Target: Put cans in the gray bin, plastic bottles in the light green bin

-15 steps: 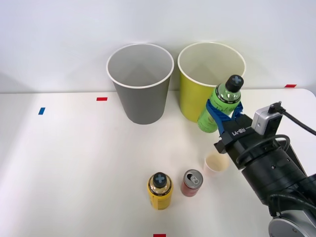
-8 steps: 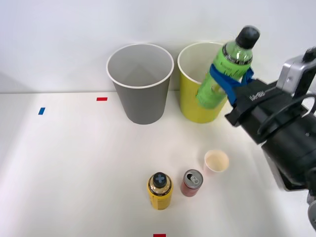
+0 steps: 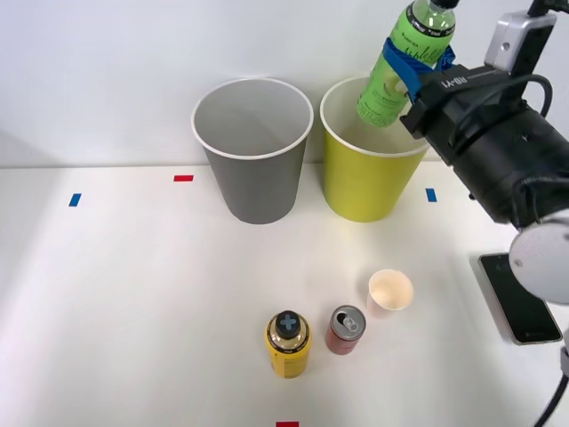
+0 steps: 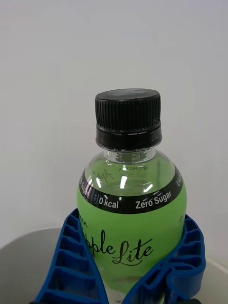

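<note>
My right gripper [image 3: 414, 62] is shut on a green plastic bottle [image 3: 400, 67] and holds it tilted in the air above the light green bin [image 3: 366, 182], over its right rim. In the wrist view the bottle [image 4: 130, 218] with its black cap sits between my blue fingers [image 4: 71, 263], with a pale bin rim [image 4: 28, 244] below. The gray bin [image 3: 253, 182] stands left of the light green one, open and upright. A red can [image 3: 345, 330] stands on the table near the front.
A yellow bottle with a black cap [image 3: 287, 345] stands left of the can, a small pale paper cup [image 3: 389, 294] to its right. A dark phone [image 3: 523, 310] lies at the right edge. Red and blue tape marks dot the white table [image 3: 133, 294].
My right arm has lifted the green bottle up and back, from beside the light green bin's front to above its rim.
</note>
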{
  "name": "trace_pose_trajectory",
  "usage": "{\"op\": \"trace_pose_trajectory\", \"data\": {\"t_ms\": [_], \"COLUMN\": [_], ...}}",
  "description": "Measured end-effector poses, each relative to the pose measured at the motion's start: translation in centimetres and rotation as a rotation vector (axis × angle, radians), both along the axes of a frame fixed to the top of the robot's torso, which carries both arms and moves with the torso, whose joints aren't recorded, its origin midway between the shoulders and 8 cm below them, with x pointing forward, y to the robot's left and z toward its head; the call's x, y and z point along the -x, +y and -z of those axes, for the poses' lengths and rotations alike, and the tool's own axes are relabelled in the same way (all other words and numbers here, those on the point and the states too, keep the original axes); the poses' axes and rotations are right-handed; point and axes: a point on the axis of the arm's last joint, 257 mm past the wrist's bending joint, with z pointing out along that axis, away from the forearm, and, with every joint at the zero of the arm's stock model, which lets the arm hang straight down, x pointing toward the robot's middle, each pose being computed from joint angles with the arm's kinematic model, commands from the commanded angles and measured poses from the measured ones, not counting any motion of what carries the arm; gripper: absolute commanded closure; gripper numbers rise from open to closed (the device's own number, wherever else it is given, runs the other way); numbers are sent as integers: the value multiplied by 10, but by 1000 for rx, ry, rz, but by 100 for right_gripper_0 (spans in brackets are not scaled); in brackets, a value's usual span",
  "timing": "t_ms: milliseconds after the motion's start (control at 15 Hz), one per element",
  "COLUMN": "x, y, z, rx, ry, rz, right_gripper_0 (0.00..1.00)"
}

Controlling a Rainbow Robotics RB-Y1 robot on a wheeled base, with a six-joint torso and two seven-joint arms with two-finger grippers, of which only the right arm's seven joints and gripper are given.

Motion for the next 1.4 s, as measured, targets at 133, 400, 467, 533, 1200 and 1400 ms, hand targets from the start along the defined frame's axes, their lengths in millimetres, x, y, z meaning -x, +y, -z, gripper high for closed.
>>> {"op": "trace_pose_trajectory", "data": {"t_ms": [133,400,467,533,1200,1400], "x": [-29,-69,-72,-72,-44,-7], "y": [-2,-5,-5,-5,1,-9], "z": [1,7,9,9,29,56], "rx": [11,43,50,54,89,98], "ry": [16,50,52,52,-17,10], "rz": [20,54,60,62,56,57], "right_gripper_0": [100,100,97,75,0,0]}}
